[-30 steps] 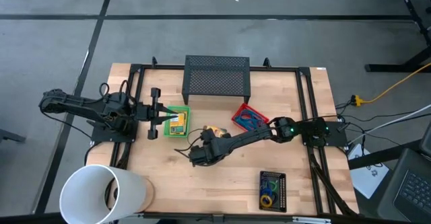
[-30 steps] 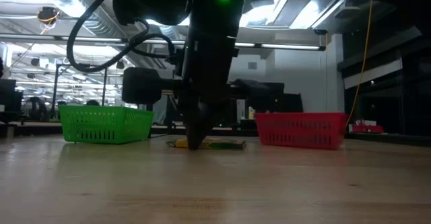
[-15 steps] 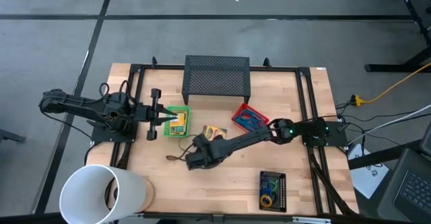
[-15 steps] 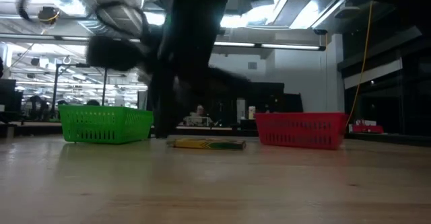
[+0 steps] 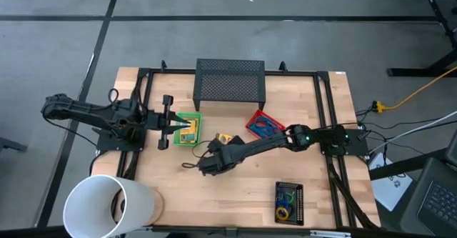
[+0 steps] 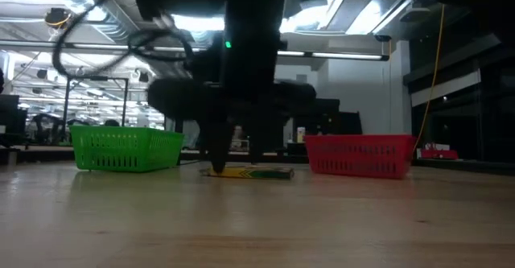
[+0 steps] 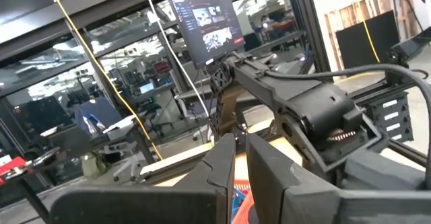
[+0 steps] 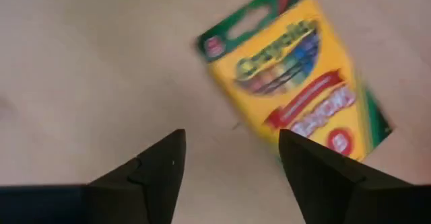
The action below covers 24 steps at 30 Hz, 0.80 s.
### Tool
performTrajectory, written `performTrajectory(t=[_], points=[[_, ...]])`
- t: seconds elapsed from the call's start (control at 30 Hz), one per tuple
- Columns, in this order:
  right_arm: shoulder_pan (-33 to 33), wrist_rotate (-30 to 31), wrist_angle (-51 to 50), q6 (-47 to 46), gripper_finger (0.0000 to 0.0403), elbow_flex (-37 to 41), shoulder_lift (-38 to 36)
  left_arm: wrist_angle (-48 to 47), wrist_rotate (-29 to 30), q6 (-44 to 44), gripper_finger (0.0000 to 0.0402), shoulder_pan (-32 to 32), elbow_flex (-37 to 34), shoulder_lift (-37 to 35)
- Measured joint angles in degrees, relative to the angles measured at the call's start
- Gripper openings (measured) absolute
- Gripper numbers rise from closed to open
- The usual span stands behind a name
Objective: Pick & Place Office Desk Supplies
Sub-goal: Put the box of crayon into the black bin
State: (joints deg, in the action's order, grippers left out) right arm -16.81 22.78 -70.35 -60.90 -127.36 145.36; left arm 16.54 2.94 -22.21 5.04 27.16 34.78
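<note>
A yellow crayon box (image 8: 293,69) lies flat on the wooden table near its middle (image 5: 223,138); it also shows in the low view (image 6: 249,172). My right gripper (image 8: 232,143) hangs just above the table with its fingers open and pointing down. It stands beside the box's near-left end (image 6: 235,159) and touches nothing. My left gripper (image 7: 240,158) is held level at the green tray's left rim (image 5: 173,126), its fingers nearly shut. Another crayon box (image 5: 188,131) lies in the green tray.
The green tray (image 5: 193,118) sits left of centre and the red tray (image 5: 251,127), holding a blue cord, right of centre. A black tray (image 5: 289,188) with coloured rings lies near the front edge. A black mesh stand (image 5: 230,81) is at the far edge, a big white cylinder (image 5: 107,206) at the near-left corner.
My right gripper swung briefly toward the table's near-left, then came back to the crayon box, and its fingers went from shut to open. The crayon box has stayed where it lay.
</note>
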Motion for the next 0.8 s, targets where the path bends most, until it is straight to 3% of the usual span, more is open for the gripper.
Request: performTrajectory(t=[0.23,0.47,0.8], points=[[1.1,-0.3,-2.7,2.4,0.0247,1.2,-0.2,0.5,0.0,-0.5,0.0035,0.0,0.0,0.7],[1.7,-4.7,-2.9,3.4,0.025,-0.5,-0.2,0.5,0.0,-0.6,0.0035,0.0,0.0,0.7],[1.4,-7.1,-5.1,4.9,0.0306,-0.5,-0.6,0.5,-0.1,-0.9,0.0035,0.0,0.0,0.7]])
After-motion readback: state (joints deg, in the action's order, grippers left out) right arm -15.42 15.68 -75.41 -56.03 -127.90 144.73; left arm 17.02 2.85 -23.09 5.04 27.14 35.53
